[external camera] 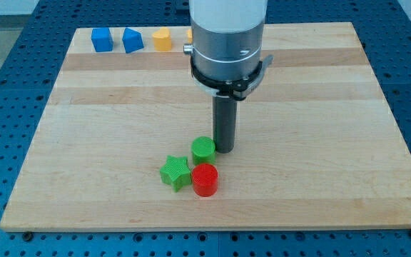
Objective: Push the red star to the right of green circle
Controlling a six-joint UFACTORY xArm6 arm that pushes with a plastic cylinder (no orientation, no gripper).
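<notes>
Beside green circle (203,149), its right: my tip (225,149), seemingly touching | no jaws | open board (320,143) rightward

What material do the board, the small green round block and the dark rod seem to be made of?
The board looks like pale wood glued from strips, matte: grain lines and plank seams show. The green round block looks like plastic, matte, evenly coloured, perhaps printed; I cannot confirm that. The dark rod looks like smooth metal or hard plastic with a soft sheen; my tip stands just at the view's right of that block.
</notes>
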